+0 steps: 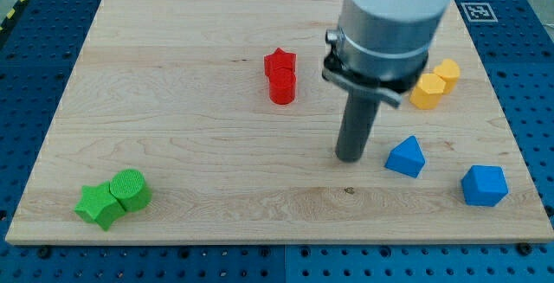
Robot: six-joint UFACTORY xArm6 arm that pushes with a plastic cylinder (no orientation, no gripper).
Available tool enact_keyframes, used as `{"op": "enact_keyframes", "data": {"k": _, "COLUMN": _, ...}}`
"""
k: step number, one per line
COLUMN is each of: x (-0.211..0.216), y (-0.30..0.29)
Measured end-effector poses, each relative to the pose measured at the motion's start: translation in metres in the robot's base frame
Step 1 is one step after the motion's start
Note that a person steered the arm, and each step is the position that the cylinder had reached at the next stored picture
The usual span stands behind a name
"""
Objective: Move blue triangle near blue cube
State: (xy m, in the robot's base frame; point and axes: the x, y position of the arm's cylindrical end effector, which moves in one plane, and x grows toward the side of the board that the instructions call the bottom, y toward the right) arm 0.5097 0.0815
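Note:
The blue triangle [406,157] lies on the wooden board [173,101] toward the view's lower right. The blue cube [484,185] sits further to the view's right and slightly lower, a short gap away from the triangle. My tip [351,157] rests on the board just to the view's left of the blue triangle, a small gap from it. The arm's grey body rises above it toward the view's top.
A red star [280,61] and a red cylinder [282,86] touch near the board's middle top. Two yellow blocks [435,82] sit at the right, partly behind the arm. A green star [98,205] and a green cylinder [131,188] sit at the lower left.

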Motion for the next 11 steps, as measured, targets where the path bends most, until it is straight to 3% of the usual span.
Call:
{"op": "enact_keyframes", "data": {"k": 3, "x": -0.001, "y": 0.014}}
{"op": "enact_keyframes", "data": {"k": 8, "x": 0.017, "y": 0.097}}
{"op": "enact_keyframes", "data": {"k": 11, "x": 0.023, "y": 0.051}}
